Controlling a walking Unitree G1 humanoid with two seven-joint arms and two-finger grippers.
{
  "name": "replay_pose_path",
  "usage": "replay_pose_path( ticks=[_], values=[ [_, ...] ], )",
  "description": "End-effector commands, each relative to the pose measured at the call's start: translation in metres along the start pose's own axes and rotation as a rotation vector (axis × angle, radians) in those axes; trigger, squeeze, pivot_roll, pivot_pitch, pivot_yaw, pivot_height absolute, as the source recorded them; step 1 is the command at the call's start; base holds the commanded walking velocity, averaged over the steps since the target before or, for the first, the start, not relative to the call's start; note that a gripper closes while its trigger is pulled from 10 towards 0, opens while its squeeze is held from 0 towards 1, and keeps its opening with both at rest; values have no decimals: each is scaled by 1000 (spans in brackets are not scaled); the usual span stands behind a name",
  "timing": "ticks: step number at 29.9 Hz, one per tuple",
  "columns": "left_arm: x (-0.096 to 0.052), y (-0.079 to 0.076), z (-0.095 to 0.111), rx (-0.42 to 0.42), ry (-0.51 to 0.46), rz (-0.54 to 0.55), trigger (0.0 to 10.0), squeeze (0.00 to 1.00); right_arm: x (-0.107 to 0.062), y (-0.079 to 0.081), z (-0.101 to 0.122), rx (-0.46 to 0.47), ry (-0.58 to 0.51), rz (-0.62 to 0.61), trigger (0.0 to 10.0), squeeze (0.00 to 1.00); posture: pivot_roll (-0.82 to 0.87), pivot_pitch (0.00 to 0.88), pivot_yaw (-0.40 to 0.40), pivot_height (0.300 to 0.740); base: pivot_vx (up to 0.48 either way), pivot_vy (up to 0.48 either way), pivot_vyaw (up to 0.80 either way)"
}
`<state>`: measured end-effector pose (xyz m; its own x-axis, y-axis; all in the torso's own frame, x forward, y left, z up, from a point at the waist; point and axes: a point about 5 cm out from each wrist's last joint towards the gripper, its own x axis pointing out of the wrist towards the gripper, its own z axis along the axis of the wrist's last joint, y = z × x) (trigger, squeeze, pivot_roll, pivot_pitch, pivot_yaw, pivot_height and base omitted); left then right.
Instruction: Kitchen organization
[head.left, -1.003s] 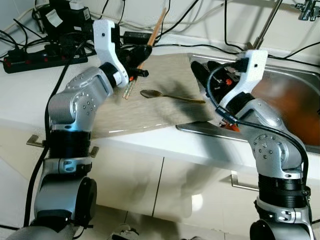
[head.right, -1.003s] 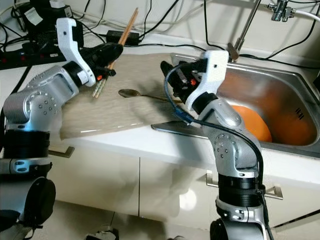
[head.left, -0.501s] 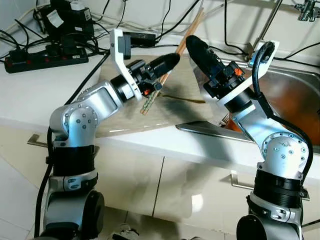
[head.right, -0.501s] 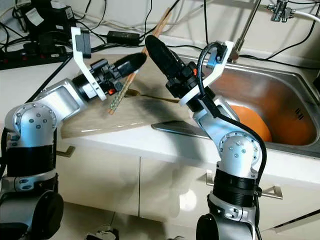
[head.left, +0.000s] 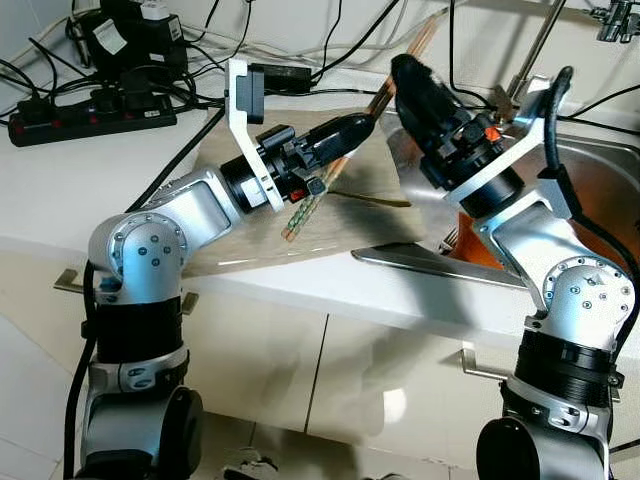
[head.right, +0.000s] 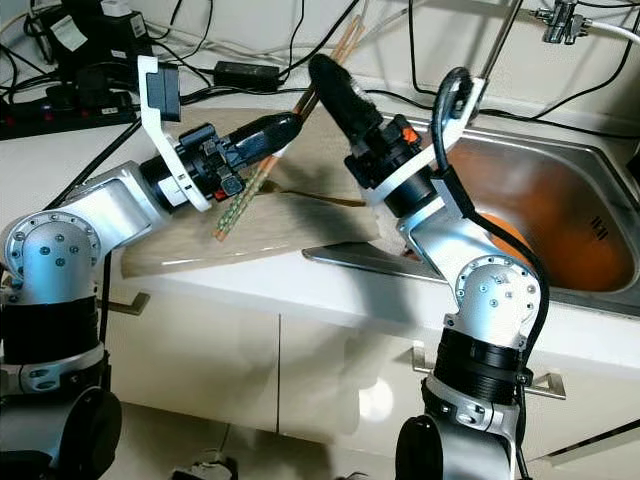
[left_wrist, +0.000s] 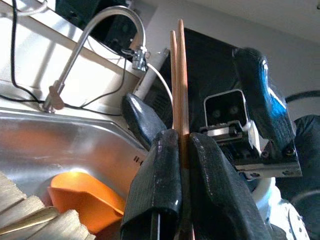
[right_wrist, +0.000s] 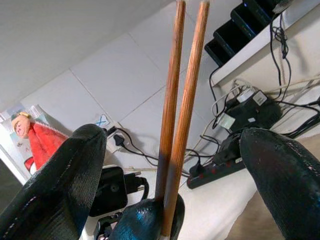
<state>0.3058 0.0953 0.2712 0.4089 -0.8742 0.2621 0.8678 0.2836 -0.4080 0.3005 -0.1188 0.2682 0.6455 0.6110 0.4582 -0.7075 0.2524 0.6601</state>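
A pair of wooden chopsticks (head.left: 300, 208) with patterned ends is held up at a slant over the beige mat (head.left: 250, 245), and my left gripper (head.left: 358, 126) is shut on their middle. The left wrist view has the sticks (left_wrist: 178, 75) rising out between its pinched fingers (left_wrist: 160, 175). My right gripper (head.right: 328, 72) is raised by the sticks' upper ends and is open. In the right wrist view the chopsticks (right_wrist: 180, 100) stand between its two spread fingers (right_wrist: 65, 180) without touching either. A golden spoon (head.left: 375, 198) lies on the mat below.
The steel sink (head.left: 600, 140) to the right holds an orange bowl (head.right: 590, 250), with the faucet (head.left: 540, 40) behind it. A power strip (head.left: 90, 110), adapters and cables crowd the back left of the counter. Cabinet doors with handles are below.
My left gripper carried the chopsticks right. My right arm swung up from the sink edge so its open fingers now straddle the sticks' upper ends.
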Motion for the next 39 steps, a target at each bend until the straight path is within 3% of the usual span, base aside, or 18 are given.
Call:
replay_pose_path(
  ticks=[1, 2, 39],
  values=[
    [1, -5, -4, -3, 26, -32, 0, 0, -1, 1, 0, 10, 14, -5, 2745, 0, 38, 0, -43, 740, 0, 0, 0],
    [1, -5, -5, -3, 28, -31, 0, 0, -2, 0, -1, 17, 16, -6, 0, 0, 38, 0, -42, 740, 0, 0, 0],
    [-1, -4, -2, 18, 40, -24, 0, 0, 0, 1, -2, 58, 15, 13, 0, 0, 40, 0, -31, 740, 0, 0, 0]
  ],
)
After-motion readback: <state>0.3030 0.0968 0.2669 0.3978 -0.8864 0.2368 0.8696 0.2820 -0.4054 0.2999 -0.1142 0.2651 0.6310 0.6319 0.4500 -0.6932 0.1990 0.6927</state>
